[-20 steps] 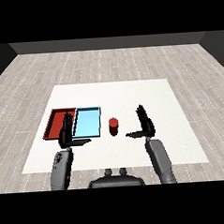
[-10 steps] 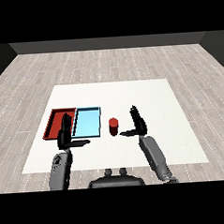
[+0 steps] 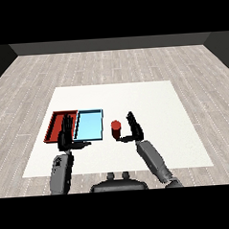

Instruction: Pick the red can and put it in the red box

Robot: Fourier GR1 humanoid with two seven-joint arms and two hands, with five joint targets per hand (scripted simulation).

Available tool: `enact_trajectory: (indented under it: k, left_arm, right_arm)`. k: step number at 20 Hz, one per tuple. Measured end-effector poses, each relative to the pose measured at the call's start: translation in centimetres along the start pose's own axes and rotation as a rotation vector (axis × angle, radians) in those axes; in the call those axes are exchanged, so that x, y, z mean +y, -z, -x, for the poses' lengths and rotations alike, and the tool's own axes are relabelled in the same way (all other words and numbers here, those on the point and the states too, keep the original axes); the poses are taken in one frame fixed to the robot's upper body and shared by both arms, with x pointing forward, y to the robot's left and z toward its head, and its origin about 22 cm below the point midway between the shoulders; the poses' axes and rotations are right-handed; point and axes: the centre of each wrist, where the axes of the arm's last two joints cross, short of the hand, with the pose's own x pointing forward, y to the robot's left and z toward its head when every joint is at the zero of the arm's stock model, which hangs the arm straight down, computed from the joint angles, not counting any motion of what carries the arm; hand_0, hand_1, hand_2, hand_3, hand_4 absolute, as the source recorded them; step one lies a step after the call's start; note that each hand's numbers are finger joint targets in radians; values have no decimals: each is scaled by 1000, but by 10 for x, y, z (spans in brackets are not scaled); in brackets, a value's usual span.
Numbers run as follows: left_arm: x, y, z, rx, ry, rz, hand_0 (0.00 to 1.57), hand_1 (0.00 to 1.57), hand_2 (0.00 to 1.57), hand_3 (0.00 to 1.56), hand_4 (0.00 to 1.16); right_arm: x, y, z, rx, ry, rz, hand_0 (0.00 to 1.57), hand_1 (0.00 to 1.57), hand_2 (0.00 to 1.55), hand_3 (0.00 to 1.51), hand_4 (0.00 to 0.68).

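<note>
At the far left of the white table (image 3: 149, 100) lies the red tray (image 3: 54, 126), and touching its right side is the light blue tray (image 3: 89, 125), the two set side by side. The left hand (image 3: 67, 133) is raised over the seam between them, its straight fingers pointing away from the robot and covering part of the red tray's right edge, while its thumb reaches out to the right along the near rim of the light blue tray; it is spread flat and has hold of nothing. Its grey forearm comes up from the lower left. To the right of the light blue tray, apart from it on the bare table, the red can (image 3: 116, 129) stands upright, outside both trays. Just beside the can on its right is the right hand (image 3: 134, 130), fingers extended upward and forward, thumb reaching left toward the can's base; whether the thumb touches the can cannot be told, and the fingers are not curled round it. The right forearm slants in from the lower right.
</note>
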Motion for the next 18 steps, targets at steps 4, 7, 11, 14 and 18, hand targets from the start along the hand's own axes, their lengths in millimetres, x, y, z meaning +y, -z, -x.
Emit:
enact_trajectory:
  k: [4, 7, 11, 14, 18]
  left_arm:
    - [4, -12, 4, -8, -4, -2, 0, 0, 0, 0, 0]
    - [2, -11, -1, -3, -1, -5, 0, 0, 0, 0, 0]
    - [4, -6, 3, -2, -7, -3, 0, 0, 0, 0, 0]
    - [6, -6, 1, -5, -4, 2, 0, 0, 0, 0, 0]
    - [4, -11, 3, -6, -5, 4, 0, 0, 0, 0, 0]
  right_arm:
    - [6, 6, 9, 12, -4, 6, 0, 0, 0, 0, 0]
    - [6, 8, 17, 15, -5, 13, 0, 0, 0, 0, 0]
    - [11, 7, 21, 20, 5, 13, 0, 0, 0, 0, 0]
    - [15, 8, 25, 29, 13, 8, 0, 0, 0, 0, 0]
    - [23, 8, 28, 38, 24, 19, 0, 0, 0, 0, 0]
